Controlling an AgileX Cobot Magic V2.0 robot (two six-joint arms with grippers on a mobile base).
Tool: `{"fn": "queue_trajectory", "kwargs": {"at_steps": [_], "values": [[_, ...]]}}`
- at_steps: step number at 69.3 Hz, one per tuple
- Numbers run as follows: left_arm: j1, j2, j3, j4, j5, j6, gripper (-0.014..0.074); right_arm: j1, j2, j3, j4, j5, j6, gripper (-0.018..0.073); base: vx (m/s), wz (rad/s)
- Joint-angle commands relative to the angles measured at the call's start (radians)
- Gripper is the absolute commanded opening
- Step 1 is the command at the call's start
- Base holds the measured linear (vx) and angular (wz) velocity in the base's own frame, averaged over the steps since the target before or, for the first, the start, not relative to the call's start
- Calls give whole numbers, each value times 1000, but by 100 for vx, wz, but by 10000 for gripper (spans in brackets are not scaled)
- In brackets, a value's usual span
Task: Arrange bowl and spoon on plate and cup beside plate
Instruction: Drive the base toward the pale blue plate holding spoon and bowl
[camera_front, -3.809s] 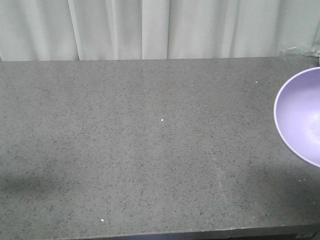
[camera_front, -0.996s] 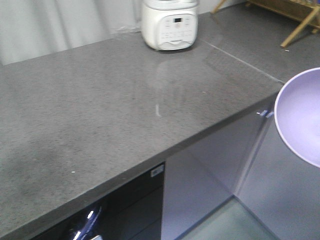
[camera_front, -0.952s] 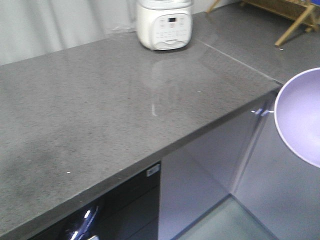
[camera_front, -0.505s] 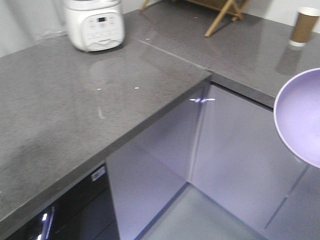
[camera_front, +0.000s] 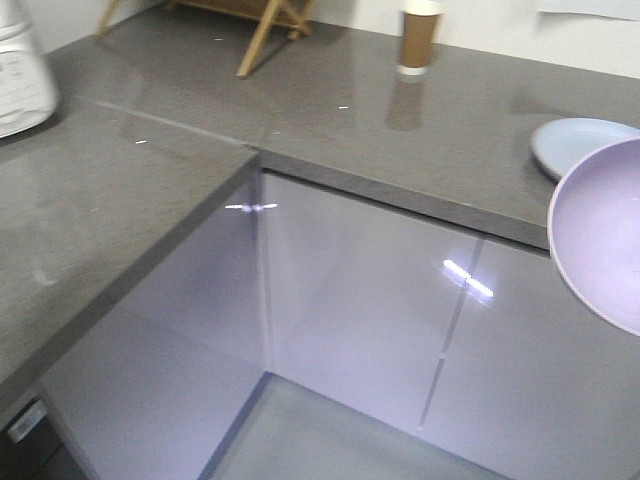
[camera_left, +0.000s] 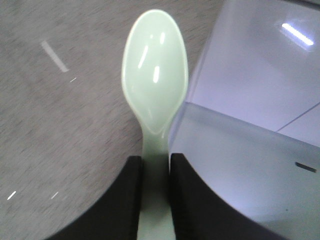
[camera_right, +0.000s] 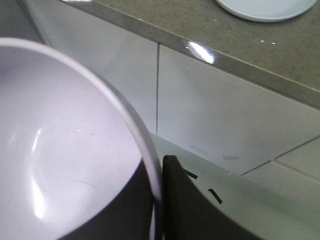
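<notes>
Pinches the spoon (camera_left: 155, 75) by its handle in the narrowed left gripper (camera_left: 155, 200), bottom centre; clamps the empty bowl (camera_right: 65, 150) by its rim in the right gripper (camera_right: 157, 202). Holds both apart from the plate (camera_front: 578, 140), right edge, and the cup (camera_front: 419, 38), top centre.

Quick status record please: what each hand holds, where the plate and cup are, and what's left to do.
left hand: shut on the spoon by its handle, scoop pointing forward
right hand: shut on the bowl at its rim
plate: on the far counter, partly behind the bowl in the front view
cup: upright on the same counter, left of the plate, apart from it
left to do: bowl and spoon onto plate, cup beside plate
</notes>
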Motion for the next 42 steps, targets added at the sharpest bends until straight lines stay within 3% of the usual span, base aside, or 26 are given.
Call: {"fn": "queue_trajectory", "kwargs": {"at_steps": [1,42], "values": [[2,-18,-24,-4,-57,0,-6,-5,-3,-28,-7,-54,-6,-6,11,-64],[2,-18,-24,-4,-59,0,-7,-5,-4,-28,-7,-54,-6,-6,14,-55]]}}
